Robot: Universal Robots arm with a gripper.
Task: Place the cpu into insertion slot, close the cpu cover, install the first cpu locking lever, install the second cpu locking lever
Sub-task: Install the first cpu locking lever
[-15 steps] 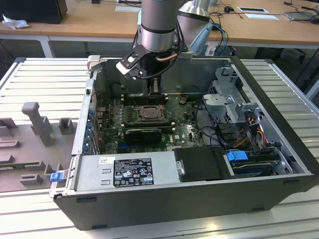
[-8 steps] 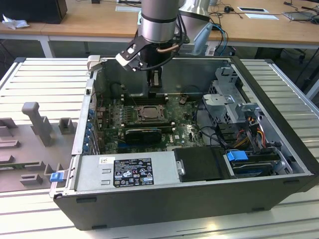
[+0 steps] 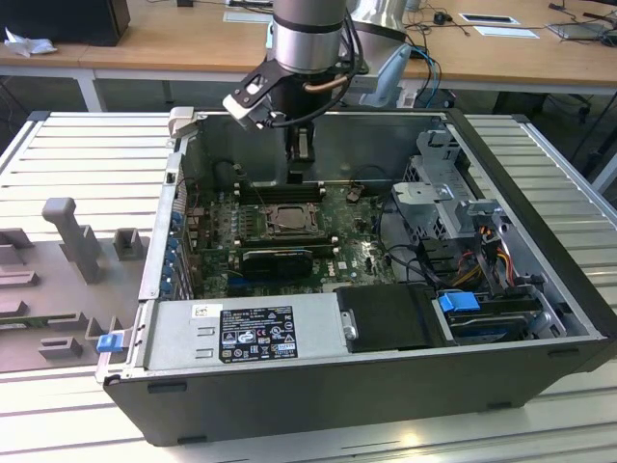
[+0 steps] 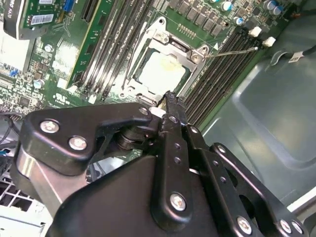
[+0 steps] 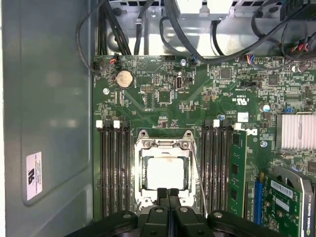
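The cpu lies flat in its socket on the green motherboard, its pale metal top showing through the square opening of the cpu cover. The cover lies down over the socket in both wrist views, cpu and cover. A thin wire locking lever runs along one side of the socket and sticks out past it, lever. My gripper hangs just above the socket's edge, shut with nothing between its fingers. In the exterior view the gripper hovers inside the open case behind the socket.
Memory slots flank the socket on both sides. A black graphics card lies in front of the socket, a power supply at the case front, and a drive cage with cables at the exterior view's right. A grey fixture stands outside the case.
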